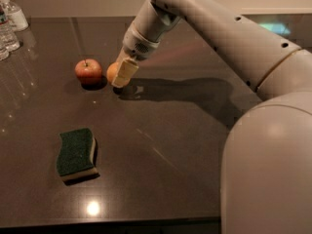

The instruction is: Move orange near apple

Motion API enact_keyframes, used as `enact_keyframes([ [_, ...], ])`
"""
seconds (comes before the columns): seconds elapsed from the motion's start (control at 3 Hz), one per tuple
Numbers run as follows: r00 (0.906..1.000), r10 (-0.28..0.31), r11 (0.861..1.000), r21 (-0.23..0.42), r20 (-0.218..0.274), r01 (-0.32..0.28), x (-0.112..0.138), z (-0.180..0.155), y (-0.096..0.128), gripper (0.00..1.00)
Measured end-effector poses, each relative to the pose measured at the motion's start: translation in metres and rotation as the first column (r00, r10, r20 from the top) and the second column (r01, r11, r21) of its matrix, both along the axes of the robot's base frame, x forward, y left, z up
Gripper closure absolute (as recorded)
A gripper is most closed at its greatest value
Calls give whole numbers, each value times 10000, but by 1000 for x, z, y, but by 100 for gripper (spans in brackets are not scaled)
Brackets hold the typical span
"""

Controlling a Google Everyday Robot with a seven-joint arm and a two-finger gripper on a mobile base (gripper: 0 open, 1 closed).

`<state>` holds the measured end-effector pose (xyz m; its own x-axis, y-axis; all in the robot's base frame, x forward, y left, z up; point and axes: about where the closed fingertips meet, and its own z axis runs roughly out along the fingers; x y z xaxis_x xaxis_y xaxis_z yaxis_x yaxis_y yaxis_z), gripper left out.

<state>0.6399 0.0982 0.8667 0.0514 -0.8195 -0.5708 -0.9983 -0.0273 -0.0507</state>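
Note:
The red apple (88,71) with a thin dark stem sits on the dark table (185,130) at the left. The orange (112,72) lies just right of it, a small gap apart, and is partly hidden behind my gripper. My gripper (121,74) reaches down from the upper right on the white arm and is slightly open against the orange, with one pale finger (125,72) across its front. The orange is at table level.
A green and yellow sponge (76,153) lies at the front left. Clear water bottles (10,26) stand at the far left back corner. My white arm (219,33) and base (268,169) fill the right side.

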Motion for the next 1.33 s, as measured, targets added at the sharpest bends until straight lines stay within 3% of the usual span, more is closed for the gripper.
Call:
enact_keyframes([
  [1.0, 9995, 299, 9995, -81, 79, -298, 2, -15, 20, 17],
  [1.33, 9995, 329, 9994, -90, 40, -329, 1, -17, 22, 0],
])
